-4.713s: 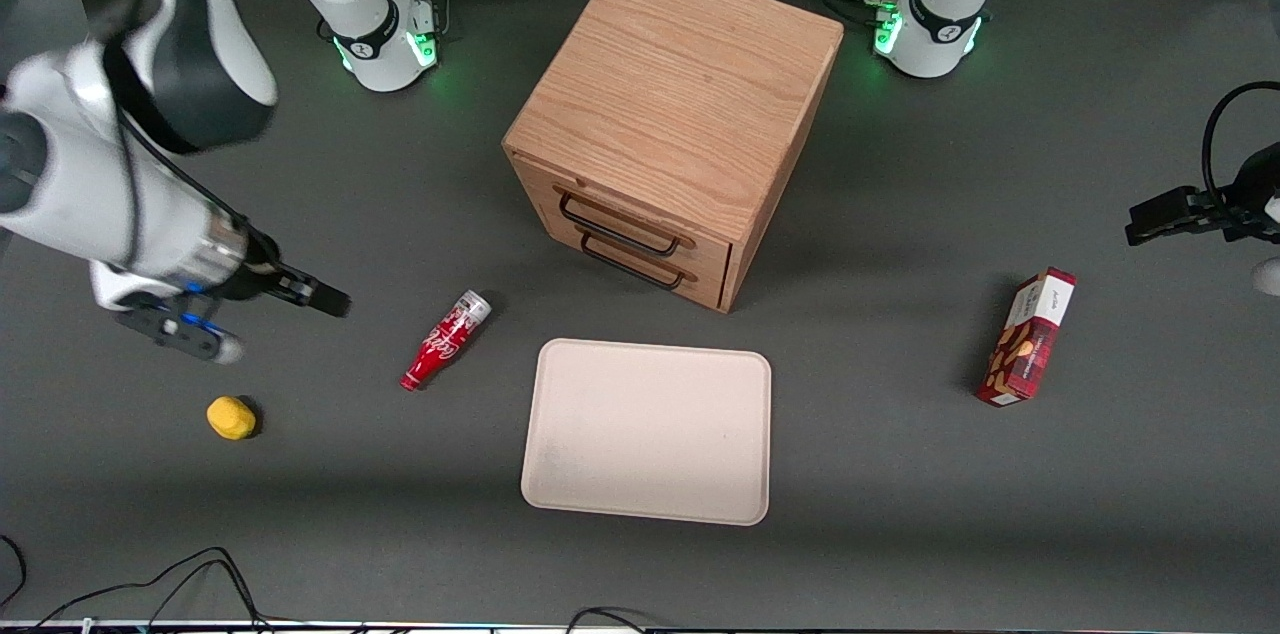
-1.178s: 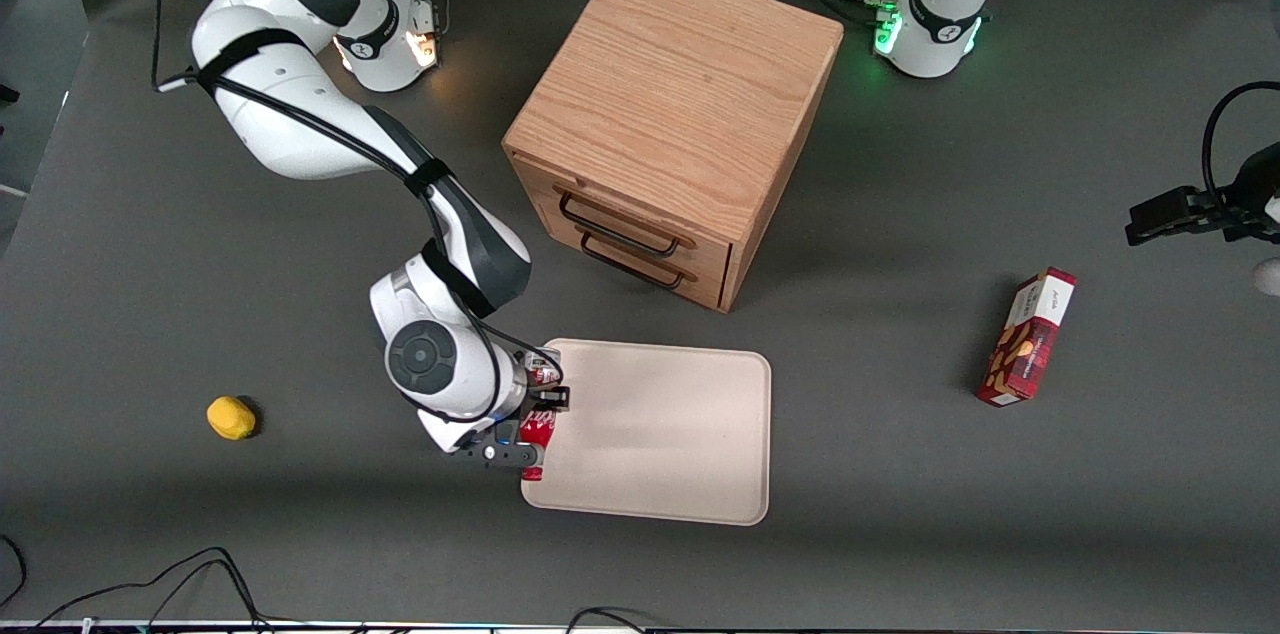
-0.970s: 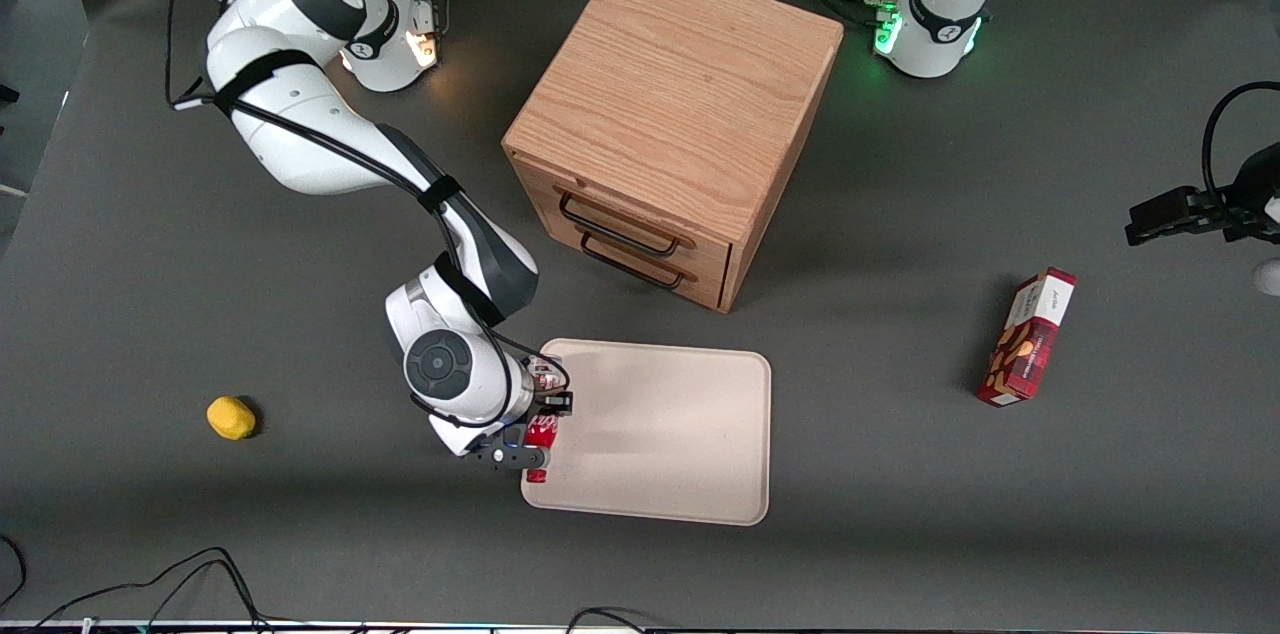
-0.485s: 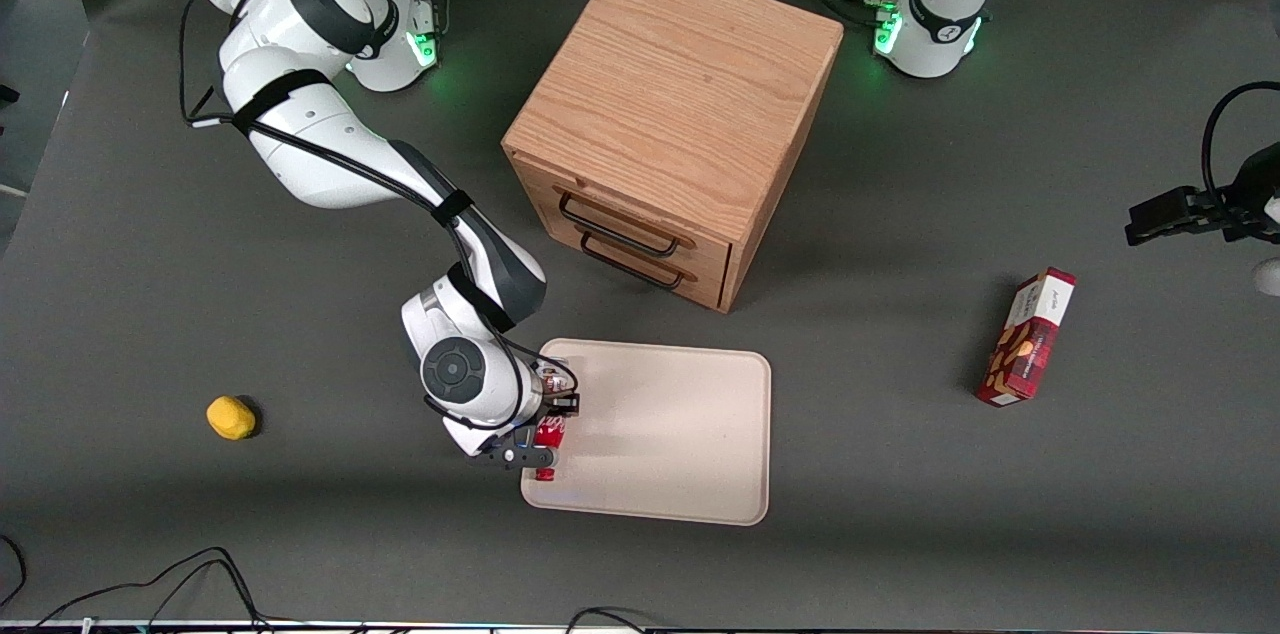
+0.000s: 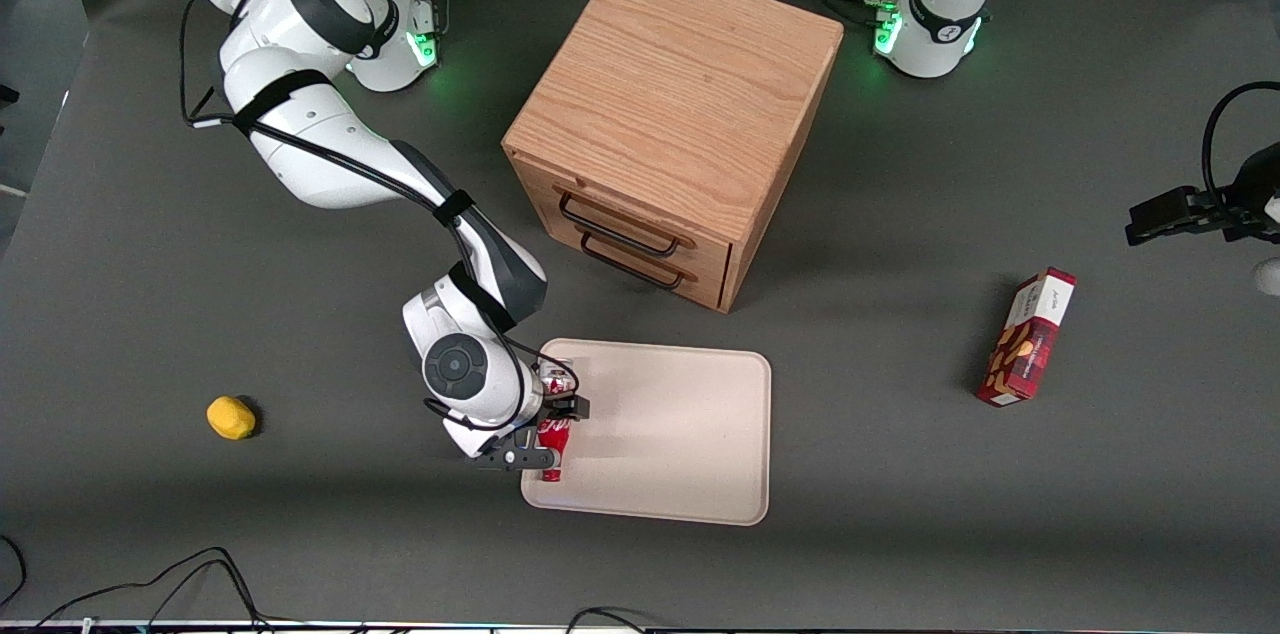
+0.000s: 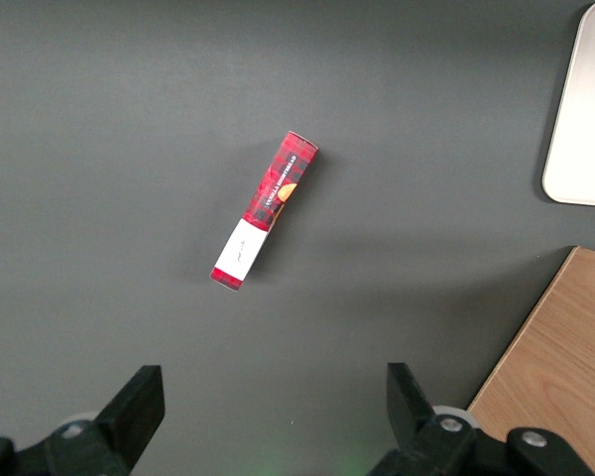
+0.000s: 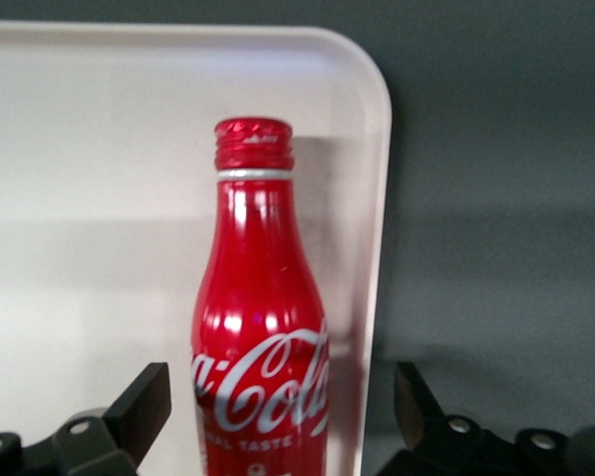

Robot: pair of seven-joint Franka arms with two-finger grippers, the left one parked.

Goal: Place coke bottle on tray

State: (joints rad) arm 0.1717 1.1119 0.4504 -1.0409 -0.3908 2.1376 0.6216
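A wooden drawer cabinet point(image 5: 675, 119), red snack box point(image 5: 1027, 337) and yellow object point(image 5: 230, 417).

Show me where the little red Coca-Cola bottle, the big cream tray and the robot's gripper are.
Small red Coca-Cola bottle point(image 7: 263, 327): right wrist view, its red body.
Large flat cream tray point(image 5: 680, 434): front view, bare middle.
Gripper point(image 5: 552, 432): front view, at the tray's edge nearest the working arm, between its fingers, open beside the bottle.

dark grey matte table point(image 5: 150, 244), oak two-drawer cabinet point(image 5: 675, 124) mid-table, black cables point(image 5: 150, 584) along table edge nearest camera, even overhead light
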